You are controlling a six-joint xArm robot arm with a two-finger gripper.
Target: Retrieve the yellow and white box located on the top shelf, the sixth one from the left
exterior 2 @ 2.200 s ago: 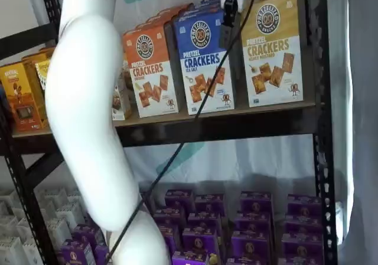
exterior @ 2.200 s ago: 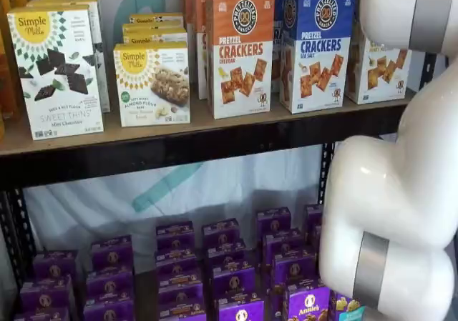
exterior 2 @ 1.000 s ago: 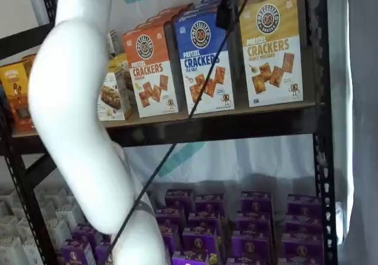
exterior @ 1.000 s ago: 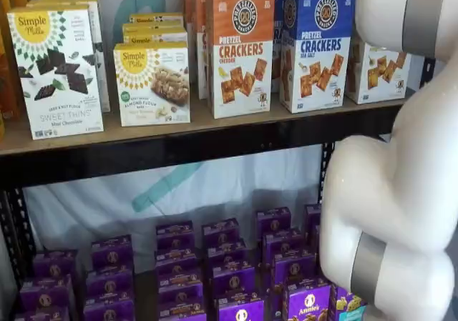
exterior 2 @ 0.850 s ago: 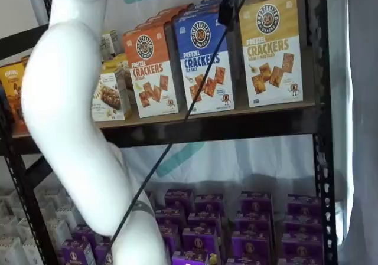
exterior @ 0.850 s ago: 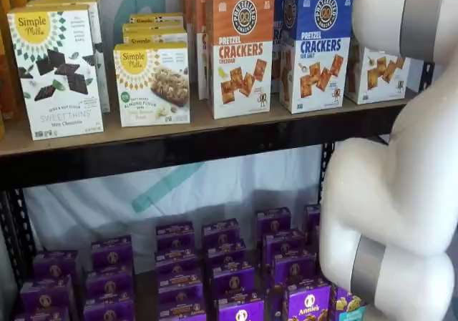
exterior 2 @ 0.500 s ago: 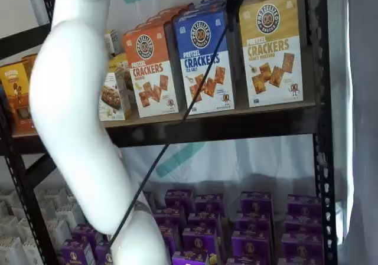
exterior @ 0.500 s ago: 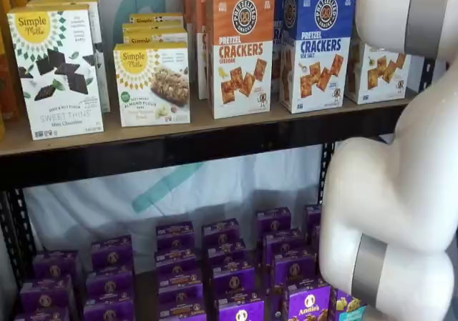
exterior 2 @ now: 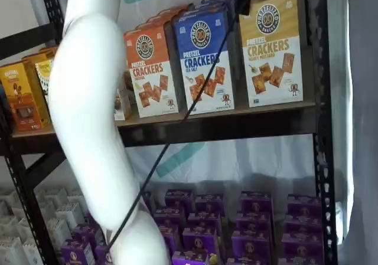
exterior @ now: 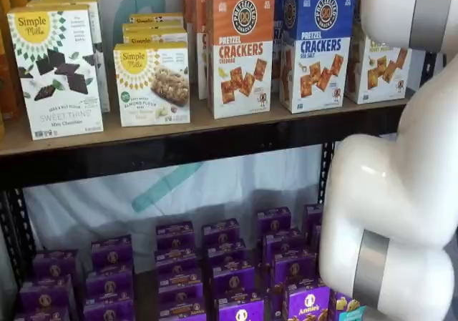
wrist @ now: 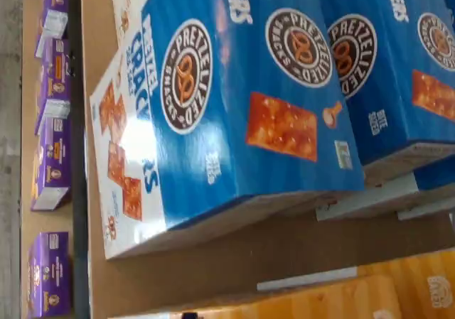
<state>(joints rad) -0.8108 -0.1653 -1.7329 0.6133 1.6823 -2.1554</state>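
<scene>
Gripper (exterior 2: 243, 4) barely peeks in up top, can't tell its state; it hangs between the blue sea salt carton (exterior 2: 205, 58) and the yellow and white box (exterior 2: 273, 49), so a wrong-box grab looks likely.

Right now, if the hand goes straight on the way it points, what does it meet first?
Probably the blue-topped crackers carton, which fills the middle of the wrist view. The yellow and white box stands beside it, off that line; depth is unclear.
</scene>
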